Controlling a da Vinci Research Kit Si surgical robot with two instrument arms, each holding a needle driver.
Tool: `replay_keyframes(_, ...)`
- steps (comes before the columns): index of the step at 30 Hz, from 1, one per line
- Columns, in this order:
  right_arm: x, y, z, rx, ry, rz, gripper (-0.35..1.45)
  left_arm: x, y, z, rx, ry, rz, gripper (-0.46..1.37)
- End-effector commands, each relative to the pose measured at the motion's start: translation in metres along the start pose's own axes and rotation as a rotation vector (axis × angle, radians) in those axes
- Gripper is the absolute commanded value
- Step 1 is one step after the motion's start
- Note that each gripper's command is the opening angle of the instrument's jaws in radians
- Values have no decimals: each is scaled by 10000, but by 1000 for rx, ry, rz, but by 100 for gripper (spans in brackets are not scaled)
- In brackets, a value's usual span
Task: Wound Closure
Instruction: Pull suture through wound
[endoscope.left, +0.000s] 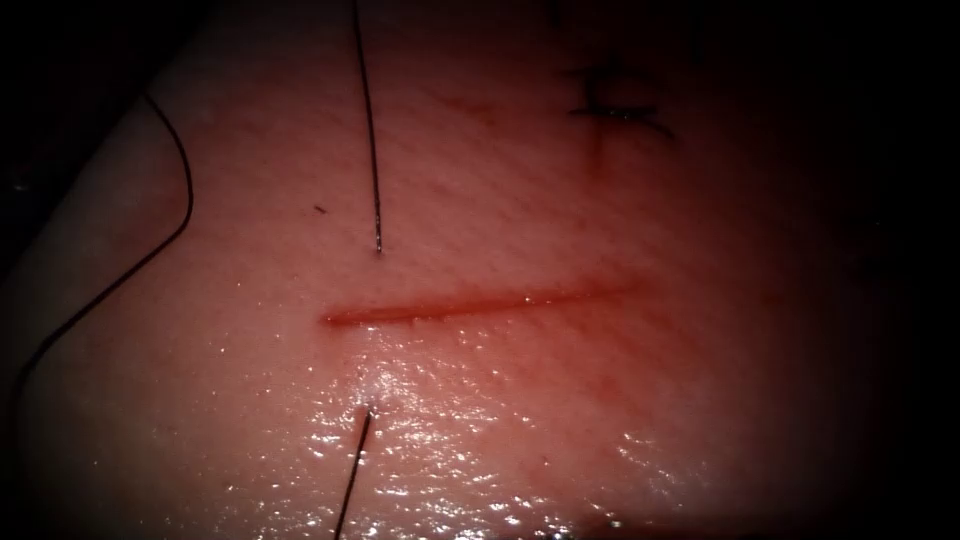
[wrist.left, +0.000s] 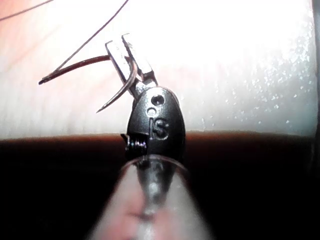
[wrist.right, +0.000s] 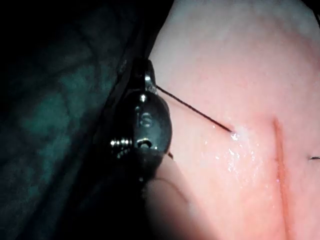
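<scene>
The needle sits clear of the tissue, clamped near mid-curve in my left tool. My right tool grips the thread, which crosses under the cut, entering and leaving near its left end. I judge one stitch placed and untied; next calls for a knot without tearing. An earlier stitch lies beyond, slack thread looping left.

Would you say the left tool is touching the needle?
Touching: in the left wrist view the left tool is shut on the needle near mid-curve, clear of the tissue.
</scene>
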Motion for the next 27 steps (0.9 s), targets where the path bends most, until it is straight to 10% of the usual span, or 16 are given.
replay_keyframes(1,3,-7,6,22,-11,0,-35,-2,2,0,-10,0,-11,-35)
replay_keyframes(20,40,-58,77,167,-7,18,-35,-17,19,8,-16,1,-33,-35)
replay_keyframes(25,38,-30,63,96,-8,20,101,-18,18,7,-19,0,-33,-35)
replay_keyframes(27,40,-21,52,74,-6,3,121,-18,17,7,-20,0,-33,-35)
